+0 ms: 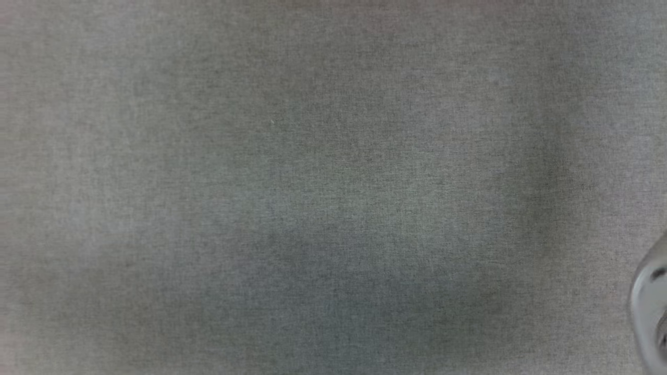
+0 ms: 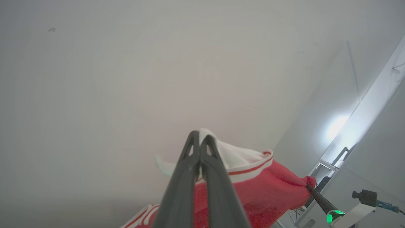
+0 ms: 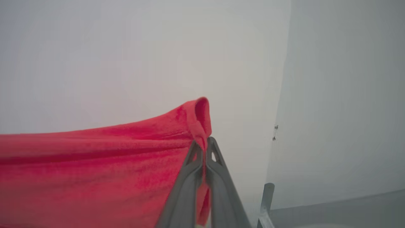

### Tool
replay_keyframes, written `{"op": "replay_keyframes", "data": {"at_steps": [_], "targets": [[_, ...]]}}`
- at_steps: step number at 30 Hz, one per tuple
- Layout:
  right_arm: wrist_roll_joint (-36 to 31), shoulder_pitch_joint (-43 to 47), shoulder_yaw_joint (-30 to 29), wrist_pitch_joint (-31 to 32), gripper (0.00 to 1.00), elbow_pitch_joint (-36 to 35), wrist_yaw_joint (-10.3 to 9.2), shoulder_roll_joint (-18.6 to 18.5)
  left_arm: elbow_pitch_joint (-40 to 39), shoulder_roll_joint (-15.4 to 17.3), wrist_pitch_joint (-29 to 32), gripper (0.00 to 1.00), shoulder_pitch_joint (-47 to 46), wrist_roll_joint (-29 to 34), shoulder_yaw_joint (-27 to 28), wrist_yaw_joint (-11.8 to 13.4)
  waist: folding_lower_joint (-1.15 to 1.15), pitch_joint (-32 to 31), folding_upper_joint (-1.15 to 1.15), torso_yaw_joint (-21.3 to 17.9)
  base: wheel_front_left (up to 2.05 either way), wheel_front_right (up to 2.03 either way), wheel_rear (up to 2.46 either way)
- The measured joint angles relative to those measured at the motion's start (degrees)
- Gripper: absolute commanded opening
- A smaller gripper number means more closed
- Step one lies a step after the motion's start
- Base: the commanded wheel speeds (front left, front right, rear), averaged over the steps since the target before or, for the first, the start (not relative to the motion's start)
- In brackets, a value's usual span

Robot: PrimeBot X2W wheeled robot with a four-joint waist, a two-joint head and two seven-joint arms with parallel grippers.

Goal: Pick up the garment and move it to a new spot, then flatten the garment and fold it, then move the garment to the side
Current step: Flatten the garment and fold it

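**Left wrist view.** My left gripper [image 2: 200, 137] was closed, with its two dark fingers pressed flat together on a white fold of the garment [image 2: 269, 186]. The fold stood up just past the fingertips. Beside it ran the white-and-red striped trim, and below that the red body sloped away to the lower right. There a corner of it was pinched at the tip of a dark finger of the right gripper [image 2: 309, 186]. A green light [image 2: 330, 218] glowed at that finger's base. A small camera [image 2: 367, 197] sat on a mount near the lower right edge, and a pale wall [image 2: 158, 79] lay behind everything.

**Right wrist view.** The right gripper's fingers met on a red edge of the garment, with no gap between them. A small rolled loop of cloth rose above the tips. From the pinch the red cloth spread leftward in long folds across the lower left of the view.

**Head view.** I saw a grey woven surface [image 1: 312, 182], rather blurred. A pale rounded part [image 1: 651, 307] showed at the lower right edge. It was probably a piece of my right arm, though I could not tell for certain.

**Summary of position.** The garment hung as a span between the two grippers, white end at the left and red corner at the right.
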Motion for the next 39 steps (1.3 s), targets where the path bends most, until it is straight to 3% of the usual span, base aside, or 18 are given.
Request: {"op": "replay_keyframes", "data": {"at_steps": [6,14,23,31,39], "targets": [[5.2,16.9,5.1,1.7,0.0,-4.3,-0.16,-0.5,-9.0,-0.3,-7.1,0.0,22.2,-2.8,1.8,0.1,0.0,-1.6,0.0,0.6,0.0,0.0,0.0],[14.5,44.0,8.9,7.3,0.0,-21.3,-0.22,-1.3,-18.5,0.5,-11.1,0.0,49.3,0.7,1.8,0.1,0.0,-3.8,0.0,1.2,0.0,0.0,0.0],[21.7,63.9,8.5,10.8,0.0,-36.0,-0.22,-3.0,-28.5,1.5,-11.5,0.0,68.2,6.2,7.3,0.1,0.0,-6.9,0.0,1.1,0.0,0.0,0.0],[27.4,76.7,7.9,9.5,0.0,-42.6,-0.22,-3.9,-36.2,0.5,-11.5,0.0,82.6,9.7,13.5,0.1,0.0,-8.9,0.0,1.1,0.0,0.0,0.0],[30.2,86.4,6.8,8.4,0.0,-49.1,-0.22,-4.6,-43.9,1.8,-11.6,0.0,93.5,11.0,18.0,0.1,0.0,-8.5,0.0,1.0,0.0,0.0,0.0]]}}
